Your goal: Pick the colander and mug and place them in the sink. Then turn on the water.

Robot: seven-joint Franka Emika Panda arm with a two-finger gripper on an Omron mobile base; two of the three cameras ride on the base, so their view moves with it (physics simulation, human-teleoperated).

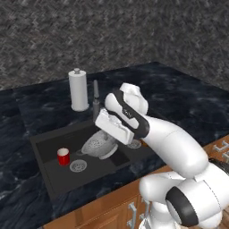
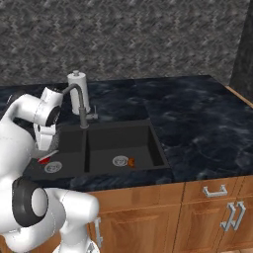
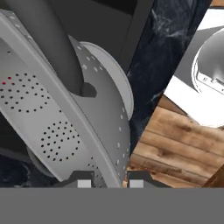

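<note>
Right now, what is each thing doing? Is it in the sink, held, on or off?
colander: tilted in the air above the left basin, rim pinched by the hand
hand: shut on the colander's rim
mug: upright in the left basin, beside the drain
sink: right basin holds a small orange thing near its drain
faucet: off, no water falling
paper-towel roll: upright behind the sink

The colander (image 1: 99,146) is showing matt perforated grey metal; the tabletop (image 1: 188,100) is gleaming as black veined marble; the cabinet fronts (image 2: 163,222) are looking like smooth grained wood.
</note>
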